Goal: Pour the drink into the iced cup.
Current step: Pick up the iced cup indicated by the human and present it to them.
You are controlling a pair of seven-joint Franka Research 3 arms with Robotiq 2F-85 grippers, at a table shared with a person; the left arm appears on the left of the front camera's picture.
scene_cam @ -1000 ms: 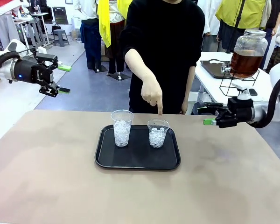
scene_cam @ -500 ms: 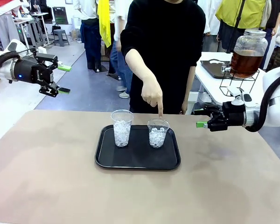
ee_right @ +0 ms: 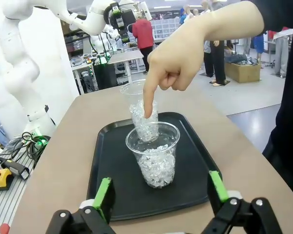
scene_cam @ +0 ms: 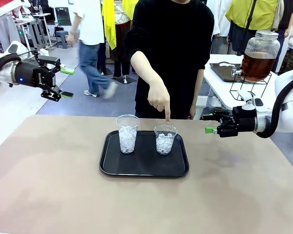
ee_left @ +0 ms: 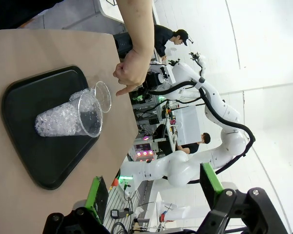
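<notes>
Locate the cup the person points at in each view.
Front view: the pointed-at cup stands right of the taller cup on the black tray.
Left wrist view: the cup sits upper middle, partly behind the taller cup.
Right wrist view: the cup is central, nearest the camera.
Shared landmark: the person's pointing hand above its rim.
</notes>
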